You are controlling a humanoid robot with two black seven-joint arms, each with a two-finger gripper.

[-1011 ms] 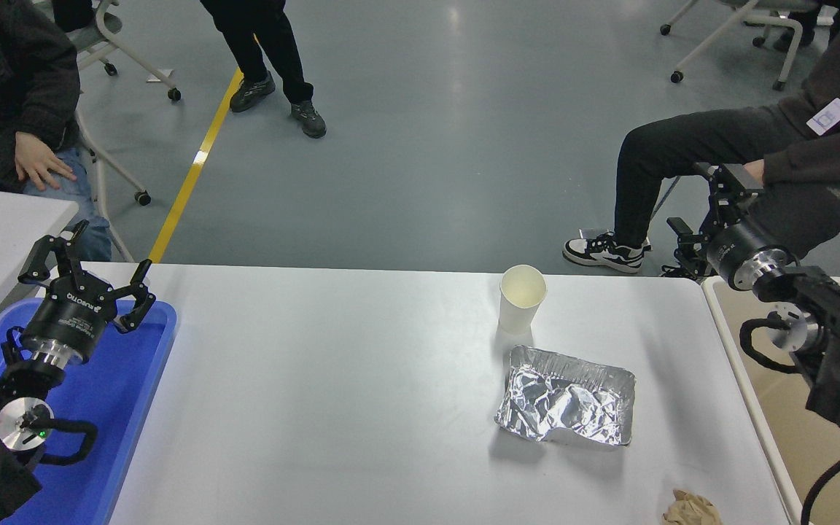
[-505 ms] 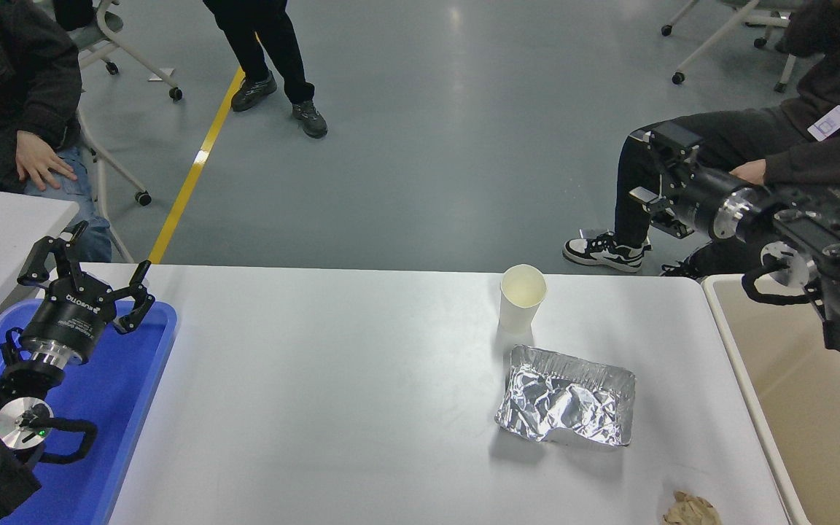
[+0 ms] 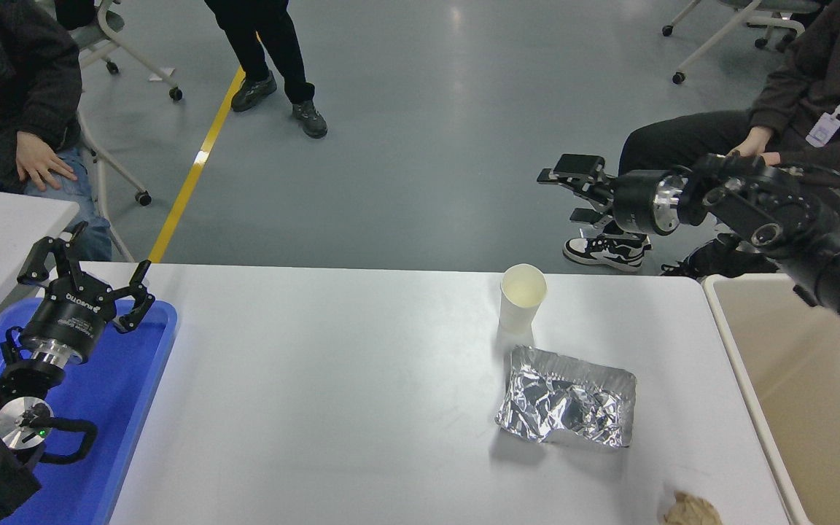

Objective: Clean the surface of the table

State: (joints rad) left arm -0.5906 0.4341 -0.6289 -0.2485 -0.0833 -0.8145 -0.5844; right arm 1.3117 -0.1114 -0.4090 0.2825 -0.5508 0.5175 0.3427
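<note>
Nearest to us, at the bottom right edge, a crumpled brown paper scrap (image 3: 691, 509) lies on the table surface (image 3: 332, 408), partly cut off by the frame. At the lower left our left arm sits parked over the blue tray (image 3: 110, 408), its left tool (image 3: 84, 273) released, fingers spread wide and empty. The white table fills the middle of the view, with the tray at its left end and a beige bin (image 3: 806, 386) just beside its right end.

Right of centre on the table lies a crinkled foil container (image 3: 566, 397). Just behind it a white paper cup (image 3: 522, 297) stands upright, near the table's far edge.

Beyond that edge our right arm reaches in from the right, held above the floor. The right tool (image 3: 569, 193) points left, well apart from the cup; its fingers look parted with nothing between them, though the side-on angle makes this hard to judge.

Farther off, a seated person (image 3: 792, 124) is at the right, another person's hand (image 3: 41, 162) rests at the left, and someone stands by the yellow floor line (image 3: 194, 168).
</note>
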